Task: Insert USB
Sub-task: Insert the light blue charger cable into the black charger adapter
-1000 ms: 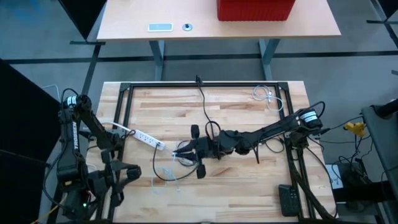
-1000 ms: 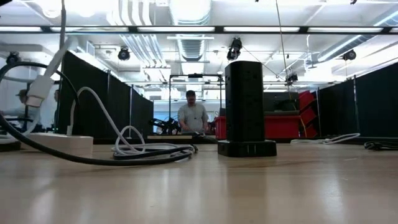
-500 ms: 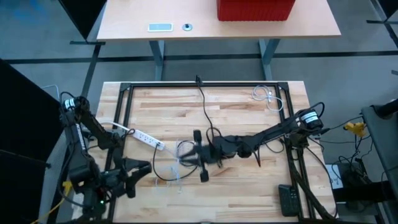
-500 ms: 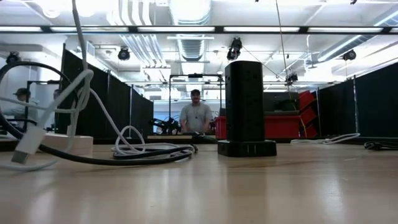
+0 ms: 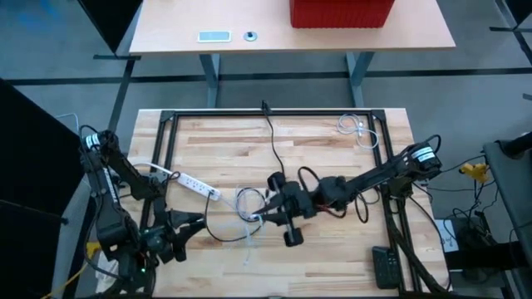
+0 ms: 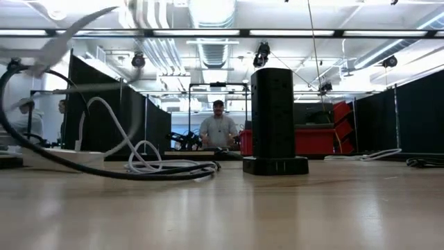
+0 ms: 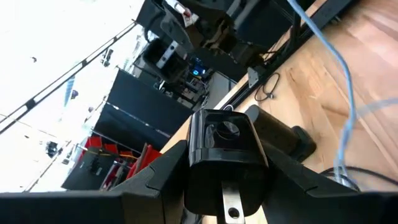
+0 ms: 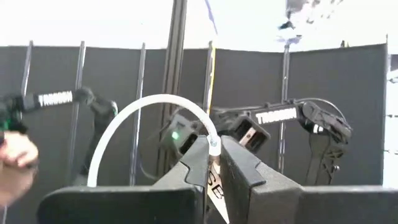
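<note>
Now white USB cable (image 8: pixel 134 118) is pinched between right fingers (image 8: pixel 198 163).

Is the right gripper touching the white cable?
Touching. In the right wrist view the right gripper is shut on the white cable, which arcs out from between its fingers; the high view shows the cable at its tip.

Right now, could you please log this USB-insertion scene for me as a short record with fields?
right gripper: shut on the white USB cable, over the table's middle
left gripper: holding a black power plug, at the table's left front edge
white power strip: lying flat on the left
person: standing in the room behind
</note>
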You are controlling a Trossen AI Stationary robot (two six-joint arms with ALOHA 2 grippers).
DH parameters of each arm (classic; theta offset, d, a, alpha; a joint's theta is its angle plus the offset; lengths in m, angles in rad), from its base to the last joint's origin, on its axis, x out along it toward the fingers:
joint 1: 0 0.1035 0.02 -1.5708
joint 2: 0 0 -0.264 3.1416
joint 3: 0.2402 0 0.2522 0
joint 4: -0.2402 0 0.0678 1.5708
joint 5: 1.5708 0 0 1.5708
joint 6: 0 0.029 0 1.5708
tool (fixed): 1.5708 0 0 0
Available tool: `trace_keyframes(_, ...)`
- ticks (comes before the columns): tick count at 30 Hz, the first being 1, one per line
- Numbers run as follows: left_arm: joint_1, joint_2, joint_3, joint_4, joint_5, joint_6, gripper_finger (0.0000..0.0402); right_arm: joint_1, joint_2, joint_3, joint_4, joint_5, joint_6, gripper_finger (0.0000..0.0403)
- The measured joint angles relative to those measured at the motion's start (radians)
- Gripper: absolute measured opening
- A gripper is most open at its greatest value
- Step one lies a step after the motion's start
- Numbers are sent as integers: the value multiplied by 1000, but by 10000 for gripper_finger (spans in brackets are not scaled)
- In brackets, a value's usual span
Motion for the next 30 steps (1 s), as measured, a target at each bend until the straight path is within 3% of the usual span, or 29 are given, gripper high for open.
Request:
trace_keyframes(7, 35, 15, 0, -7, 0, 2, 150, -14, 10, -52, 181, 61, 257, 12)
trace_keyframes(13, 87, 38, 0, -24, 1, 3, 150, -11, 11, -47, 186, 195, 552, 12)
trace_keyframes(18, 152, 72, 0, -38, 7, 3, 150, -22, 11, -57, 146, 286, 695, 12)
trace_keyframes(22, 186, 96, -1, -42, 57, 3, 150, -35, 11, -60, 115, 266, 795, 12)
trace_keyframes(30, 194, 168, -1, -38, 76, 3, 150, -35, 11, -61, 111, 113, 740, 12)
